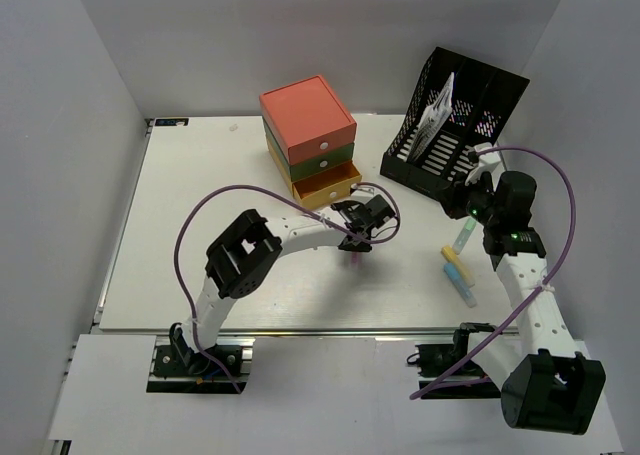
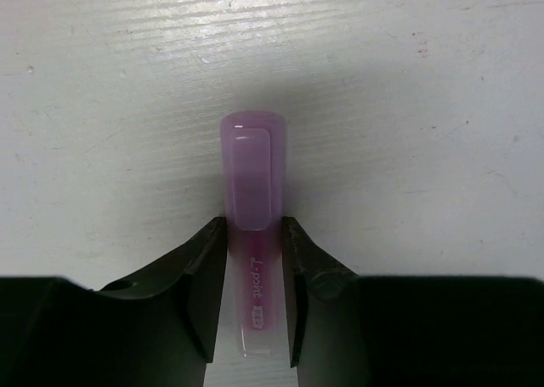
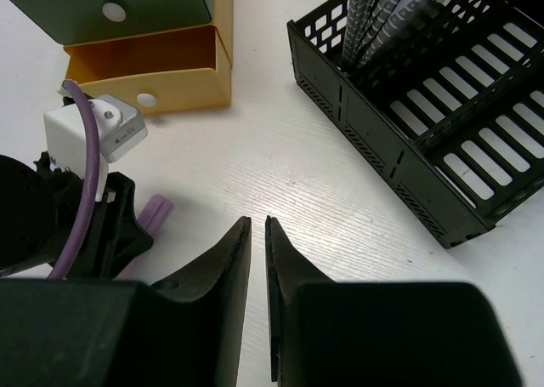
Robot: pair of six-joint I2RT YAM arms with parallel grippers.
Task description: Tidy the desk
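A purple highlighter (image 2: 253,174) lies on the white desk (image 1: 200,205), in front of the drawer unit. My left gripper (image 2: 255,225) reaches down over it, and both fingertips press against the barrel just below the cap. From above, only the pen's pink end (image 1: 357,258) shows under the left gripper (image 1: 358,237). My right gripper (image 3: 257,221) hovers over bare desk near the file rack, with a thin slit between its jaws and nothing in it. The right wrist view also catches the purple highlighter (image 3: 155,213) beside the left gripper's body.
A red, green and yellow drawer unit (image 1: 310,140) stands at the back, its yellow bottom drawer (image 3: 144,64) pulled open. A black file rack (image 1: 455,125) holding papers sits at the back right. Three highlighters (image 1: 461,237) (image 1: 456,269) (image 1: 468,295) lie by the right arm.
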